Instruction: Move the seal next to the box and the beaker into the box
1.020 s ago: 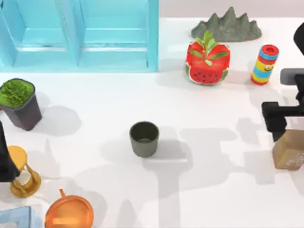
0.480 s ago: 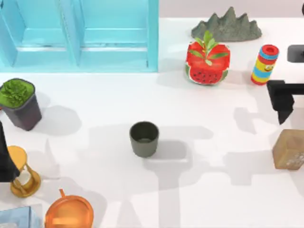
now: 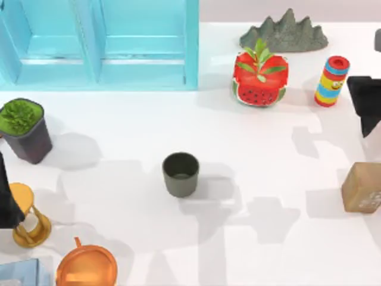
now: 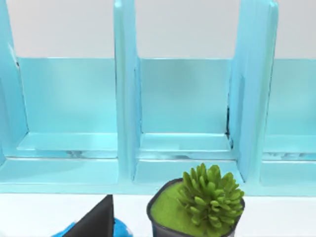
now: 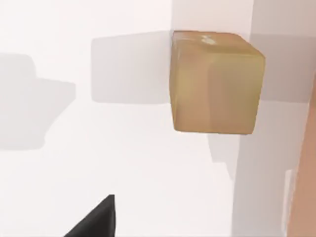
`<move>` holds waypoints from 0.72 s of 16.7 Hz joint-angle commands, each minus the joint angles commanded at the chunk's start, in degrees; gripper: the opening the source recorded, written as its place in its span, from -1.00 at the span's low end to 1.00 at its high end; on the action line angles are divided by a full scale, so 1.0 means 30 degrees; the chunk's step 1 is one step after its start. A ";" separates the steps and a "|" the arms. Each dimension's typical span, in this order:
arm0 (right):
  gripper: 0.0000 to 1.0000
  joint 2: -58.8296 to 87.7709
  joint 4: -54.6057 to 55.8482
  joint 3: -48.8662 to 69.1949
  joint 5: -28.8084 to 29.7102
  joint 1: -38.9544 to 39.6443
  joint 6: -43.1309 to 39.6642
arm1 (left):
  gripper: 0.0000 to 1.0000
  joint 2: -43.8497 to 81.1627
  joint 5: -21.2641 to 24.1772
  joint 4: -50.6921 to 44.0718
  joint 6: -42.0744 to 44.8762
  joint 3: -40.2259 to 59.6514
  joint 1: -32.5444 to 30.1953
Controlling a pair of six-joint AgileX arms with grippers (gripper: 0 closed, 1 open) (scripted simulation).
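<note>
— On the white tabletop [image 3: 119, 143], where do the task's things sit?
— Tan-brown rounded cube seal [image 3: 362, 187] at the right edge; small dark grey-green beaker cup [image 3: 180, 173] (upright) mid-table, well apart.
— And the jaws?
— Right gripper [image 3: 366, 107] hangs beyond the seal, left gripper [image 3: 7, 196] at the left edge; neither's jaws can be judged.

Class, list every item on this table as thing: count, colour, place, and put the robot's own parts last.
seal: 1, tan-brown, right edge
beaker: 1, dark grey-green, centre
box: 1, light blue, top left
potted plant: 1, dark pot, green leaves, left
hourglass: 1, golden, lower left
orange round object: 1, bottom left
watermelon piece: 1, red, leafy, upper right
grey rock: 1, top right
striped cylinder: 1, red, yellow, blue, right
left arm: 1, black, left edge
right gripper: 1, black, above seal
</note>
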 joint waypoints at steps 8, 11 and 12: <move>1.00 0.4233 -0.0864 0.4388 0.0377 0.3245 0.3112 | 1.00 0.0000 0.0000 0.0000 0.0000 0.0000 0.0000; 1.00 0.7975 -0.1522 0.9072 0.0710 0.5939 0.5839 | 1.00 0.0000 0.0000 0.0000 0.0000 0.0000 0.0000; 1.00 0.9261 -0.1712 1.0775 0.0823 0.6879 0.6798 | 1.00 0.0000 0.0000 0.0000 0.0000 0.0000 0.0000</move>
